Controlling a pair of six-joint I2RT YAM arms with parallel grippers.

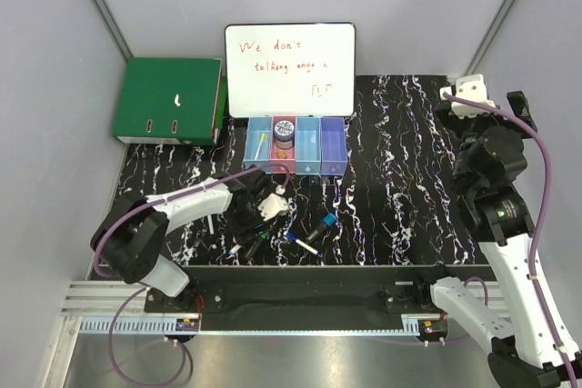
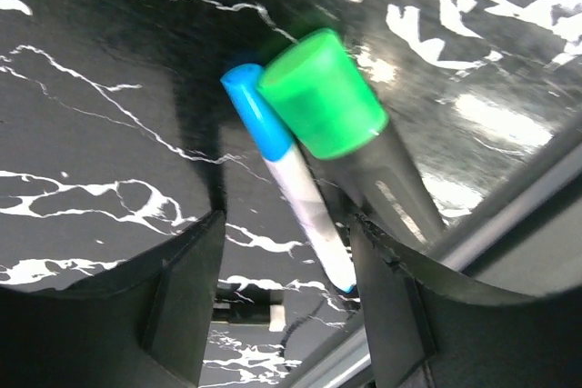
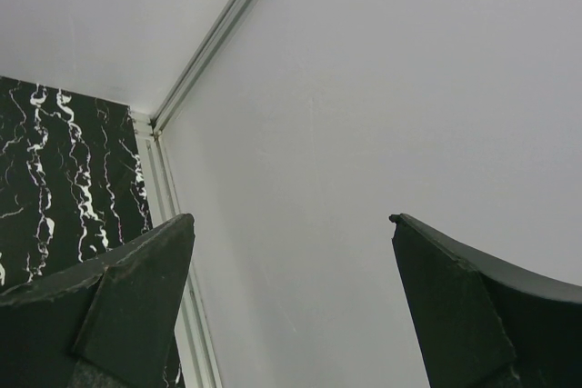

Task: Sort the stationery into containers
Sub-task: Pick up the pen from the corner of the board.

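Straddling a blue-capped pen (image 2: 273,147) beside a green-capped marker (image 2: 323,93) lying near left, the left gripper (image 2: 289,220) stands spread in its wrist view, while only the top view shows the containers (image 1: 333,147) far back and the right gripper (image 3: 291,224) gapes wide at the far right wall (image 3: 409,88).

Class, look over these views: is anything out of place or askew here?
Yes. Loose on the table, outside the bins: a blue-capped pen and green-capped marker touching at a slant under the open left end effector, another pen mid-table.
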